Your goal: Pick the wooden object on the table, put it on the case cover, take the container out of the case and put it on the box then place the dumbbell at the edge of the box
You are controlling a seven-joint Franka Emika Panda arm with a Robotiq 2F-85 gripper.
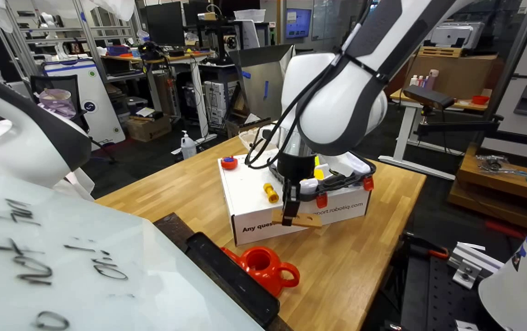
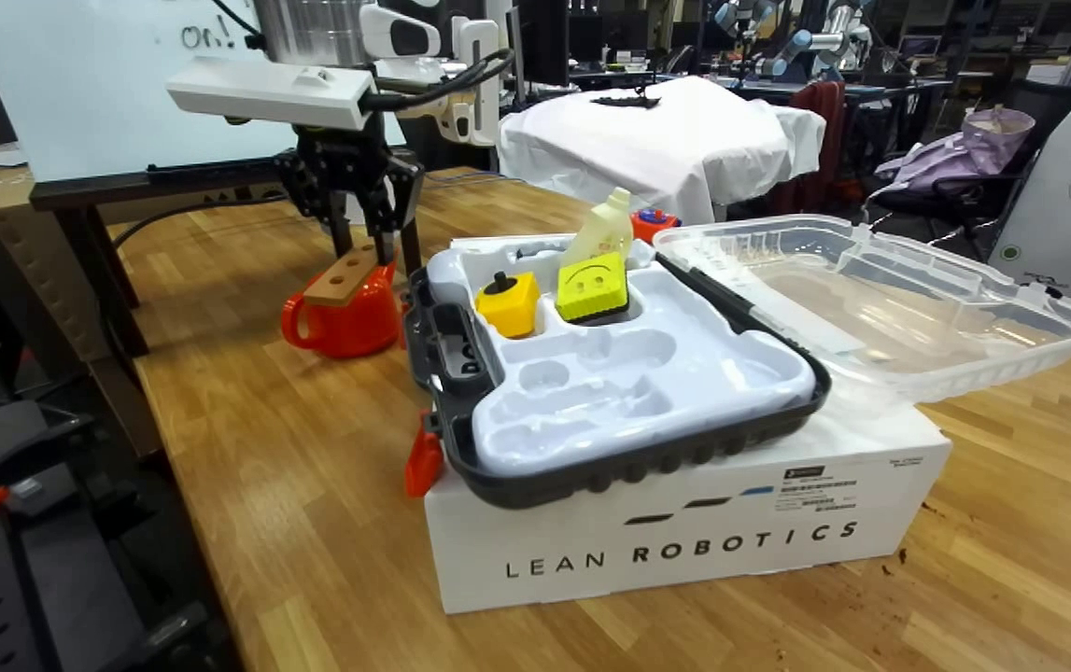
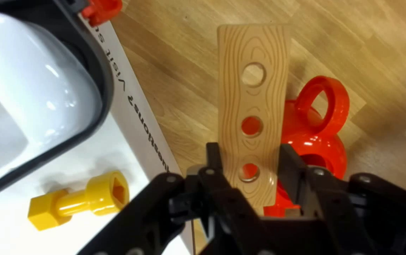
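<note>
My gripper (image 3: 249,159) is shut on the wooden object (image 3: 253,95), a flat block with holes, gripped near one end. In an exterior view the gripper (image 2: 364,250) holds the wooden object (image 2: 339,285) above the table, over the red teapot and beside the box. The open case (image 2: 544,490) has a black rim and whitish tray and sits on the white box (image 2: 684,546). Its clear case cover (image 2: 993,313) lies folded open. The container (image 2: 509,306), yellow with a black knob, sits in the case. The yellow dumbbell (image 1: 270,193) lies on the box, also in the wrist view (image 3: 77,202).
A red teapot (image 2: 348,322) stands on the table below the held wood. A yellow smiley block (image 2: 593,287) and a pale bottle (image 2: 600,231) are in the case. A red round object (image 1: 229,162) is on a box corner. A whiteboard (image 1: 61,257) borders the table.
</note>
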